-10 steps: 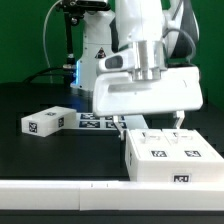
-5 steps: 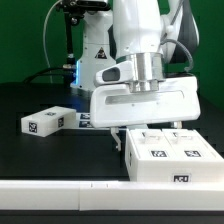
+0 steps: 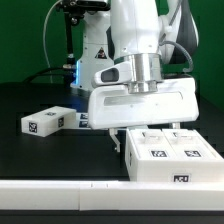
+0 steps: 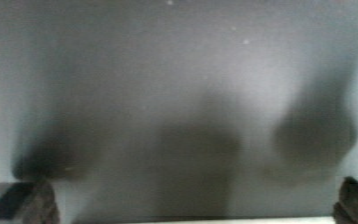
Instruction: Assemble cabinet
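Item: gripper, at the frame's centre, hanging low at the rear edge of the cabinet. Its fingers are standing wide apart, and whether they are touching the cabinet cannot be told. In the wrist view the dark fingertips are showing far apart, with mostly a blurred grey surface filling the space around the gripper. The cabinet is sitting in the exterior view's lower right, with tagged faces showing on top and in front. The gripper's broad white housing is hiding part of the marker board. A loose tagged white block is lying at centre left on the black table. A white ledge is running along the bottom.
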Controlling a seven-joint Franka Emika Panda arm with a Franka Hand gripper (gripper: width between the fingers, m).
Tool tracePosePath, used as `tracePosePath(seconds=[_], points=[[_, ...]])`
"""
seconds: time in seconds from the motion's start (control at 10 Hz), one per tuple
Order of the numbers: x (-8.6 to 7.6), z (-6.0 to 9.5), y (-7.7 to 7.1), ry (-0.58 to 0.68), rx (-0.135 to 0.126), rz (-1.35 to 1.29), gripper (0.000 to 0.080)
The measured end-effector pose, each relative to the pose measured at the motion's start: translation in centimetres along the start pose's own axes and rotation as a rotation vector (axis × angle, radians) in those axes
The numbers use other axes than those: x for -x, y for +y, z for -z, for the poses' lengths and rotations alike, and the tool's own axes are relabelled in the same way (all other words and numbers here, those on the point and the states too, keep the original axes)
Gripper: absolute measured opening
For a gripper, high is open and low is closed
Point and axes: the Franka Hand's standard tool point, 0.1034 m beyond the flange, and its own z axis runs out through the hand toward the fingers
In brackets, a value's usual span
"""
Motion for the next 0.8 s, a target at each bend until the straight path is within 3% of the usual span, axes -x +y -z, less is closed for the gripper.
tracePosePath(seconds=[0.1,0.2,0.4,0.5,0.6,0.8], points=[[0.00,0.00,0.00,0.000,0.000,0.000,0.0534],[0.00,0.00,-0.01,0.000,0.000,0.000,0.0534],[0.04,-0.01,-0.02,-0.001,0.000,0.001,0.0190],[0.07,-0.03,-0.03,-0.003,-0.001,0.001,0.0190],[0.09,-0.03,-0.03,-0.003,-0.001,0.001,0.0048],[0.11,-0.04,-0.04,-0.004,-0.001,0.001,0.0010]])
